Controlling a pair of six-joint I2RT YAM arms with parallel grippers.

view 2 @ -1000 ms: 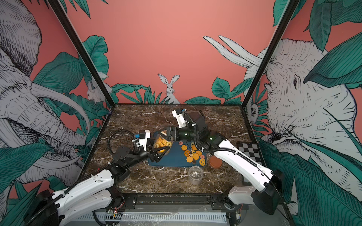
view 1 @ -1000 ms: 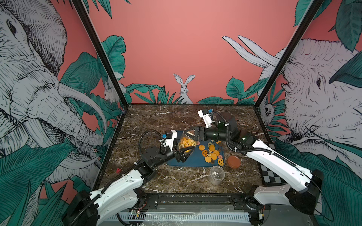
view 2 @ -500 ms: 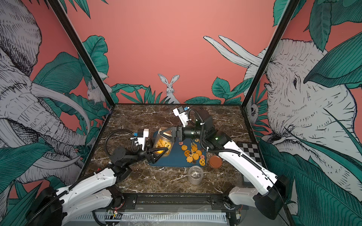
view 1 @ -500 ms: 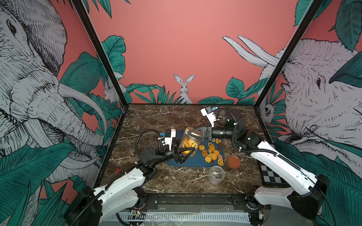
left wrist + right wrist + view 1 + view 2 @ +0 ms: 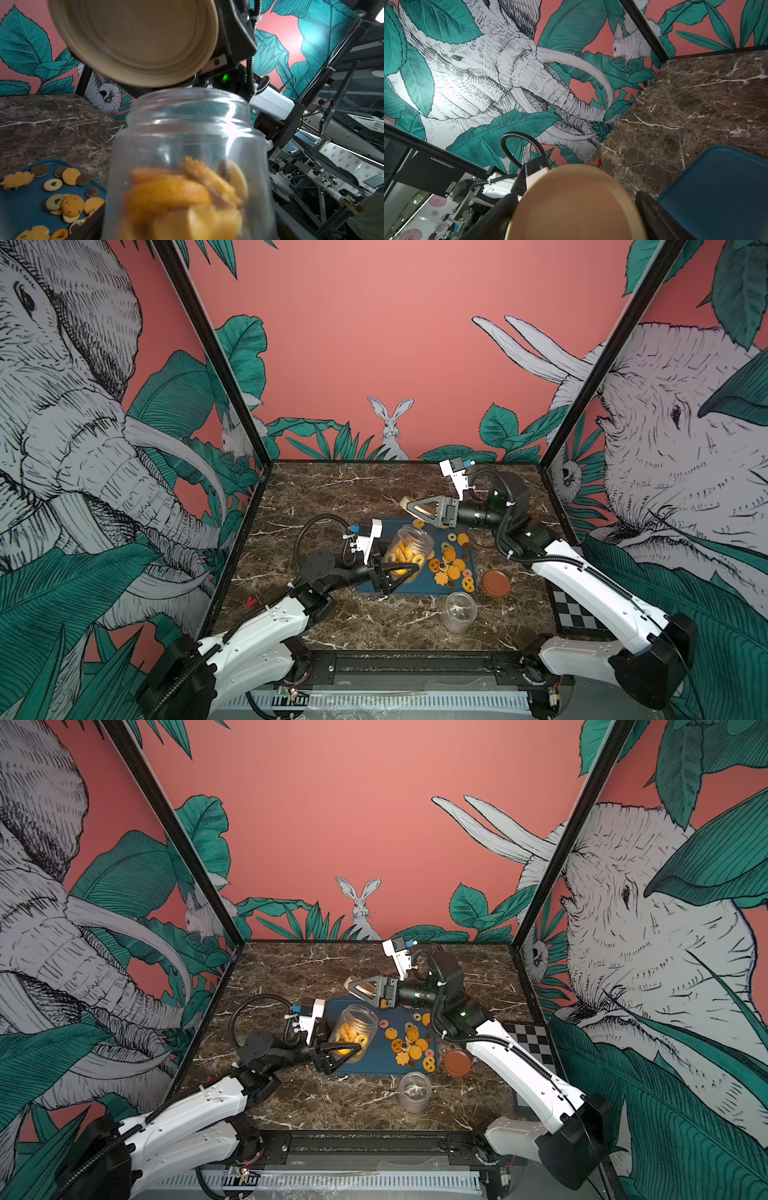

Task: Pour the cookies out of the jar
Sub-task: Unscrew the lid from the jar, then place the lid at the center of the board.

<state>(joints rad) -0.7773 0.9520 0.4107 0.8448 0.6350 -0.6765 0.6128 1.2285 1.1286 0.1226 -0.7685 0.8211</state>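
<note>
A clear jar (image 5: 409, 549) holding orange cookies (image 5: 402, 554) hangs tilted over the left side of the blue tray (image 5: 424, 590), its mouth open and facing up. My left gripper (image 5: 405, 563) is shut on the jar's lower body. In the left wrist view the jar (image 5: 187, 145) fills the lower middle and hides most of the jaws. More cookies (image 5: 451, 564) lie scattered on the tray. My right gripper (image 5: 415, 508) is shut on a cream lid (image 5: 420, 511), held in the air behind and above the jar's mouth. The lid (image 5: 575, 207) sits between both fingers (image 5: 652, 212).
An empty clear jar (image 5: 458, 611) stands on the marble in front of the tray. A brown lid (image 5: 495, 583) lies at the tray's right front corner. A checkerboard (image 5: 575, 616) is at the right edge, and a small red scrap (image 5: 250, 602) at the left edge.
My right gripper has carried the cream lid off the jar's mouth, up and toward the back. The left gripper has kept hold of the jar, which now stands a little more upright.
</note>
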